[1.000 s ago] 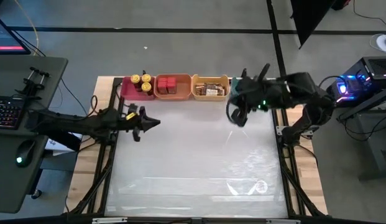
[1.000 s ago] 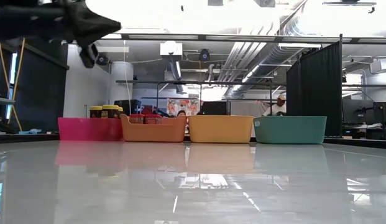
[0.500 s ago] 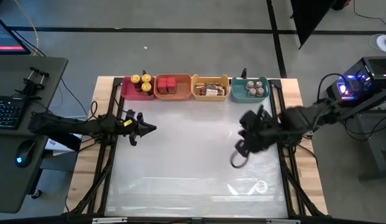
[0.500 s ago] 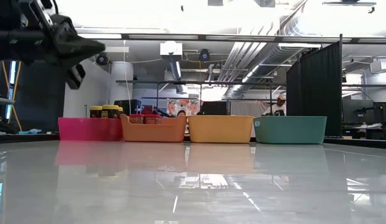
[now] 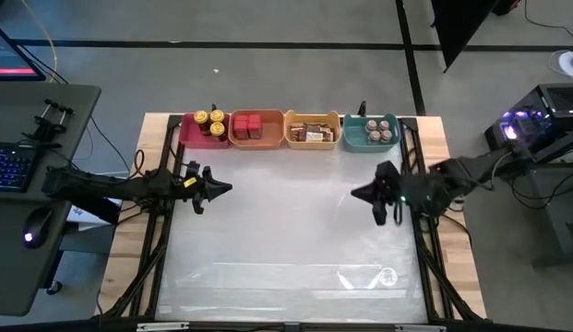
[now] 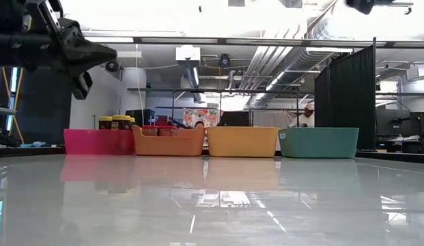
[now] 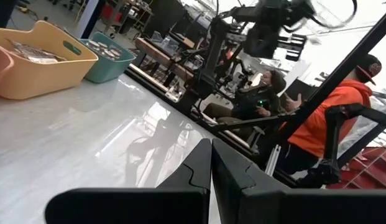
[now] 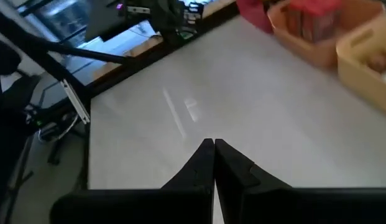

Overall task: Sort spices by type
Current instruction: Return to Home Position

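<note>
Four bins stand in a row along the table's far edge. The pink bin [image 5: 188,132] holds yellow-lidded jars [image 5: 209,120]. Red boxes [image 5: 248,125] fill the salmon bin [image 6: 168,142]. Foil packets [image 5: 312,132] lie in the yellow-orange bin [image 6: 242,142], and grey-lidded jars [image 5: 380,129] stand in the teal bin [image 6: 318,143]. My left gripper [image 5: 228,189] hovers shut over the table's left part, empty, its fingertips together in its wrist view [image 7: 211,155]. My right gripper [image 5: 354,194] hovers shut over the table's right part, also empty [image 8: 214,149].
The glossy white tabletop [image 5: 286,231] spreads in front of the bins. A desk with keyboard and mouse [image 5: 28,175] stands left of the table. People sit and stand in the room beyond the table's right side [image 7: 317,118].
My right gripper has drawn back from beside the teal bin, swinging toward the table's near edge and then partway back, and now points toward the table's left. My left gripper has pulled back slightly toward the table's left edge and sunk a little.
</note>
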